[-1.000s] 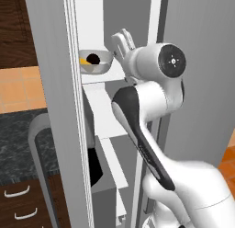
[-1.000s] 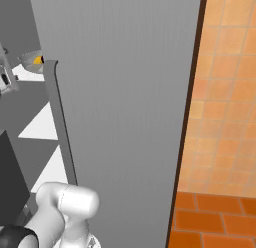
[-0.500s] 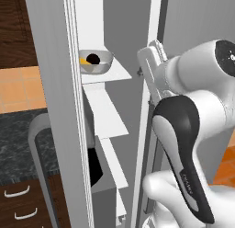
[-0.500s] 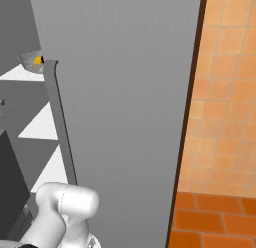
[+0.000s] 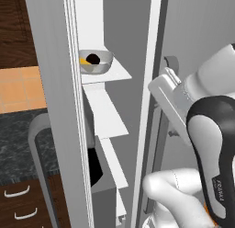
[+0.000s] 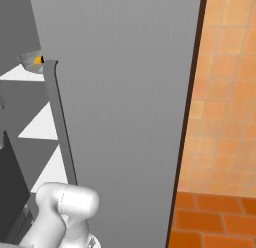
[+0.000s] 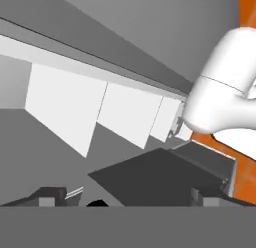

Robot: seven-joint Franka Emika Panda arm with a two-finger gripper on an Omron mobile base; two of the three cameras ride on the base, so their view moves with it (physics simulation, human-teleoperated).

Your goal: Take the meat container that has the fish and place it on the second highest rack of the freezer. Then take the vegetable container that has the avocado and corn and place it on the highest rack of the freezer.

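Note:
The vegetable container (image 5: 96,62), a round grey bowl, rests on the highest white rack of the open freezer (image 5: 51,98). In it lie the dark avocado (image 5: 93,58) and the yellow corn (image 5: 83,61). From the right base view the bowl (image 6: 29,59) peeks out past the freezer door (image 6: 125,107), the corn (image 6: 37,61) just showing. My gripper (image 5: 169,68) hangs outside the freezer, right of the bowl and apart from it. The hand view shows it open (image 7: 124,197), fingertips (image 7: 47,195) wide apart with nothing between them. The meat container and the fish are out of view.
White racks (image 5: 108,113) step down below the bowl. The long curved door handle (image 6: 61,127) runs down the grey door. A dark box (image 7: 160,179) sits low in the freezer. Dark counter and wooden drawers (image 5: 18,204) stand to the left, with orange tiled floor (image 6: 220,142) to the right.
My arm has drawn back from the bowl on the top rack, swinging right and toward the camera. The bowl stays on the rack and the jaws stay open.

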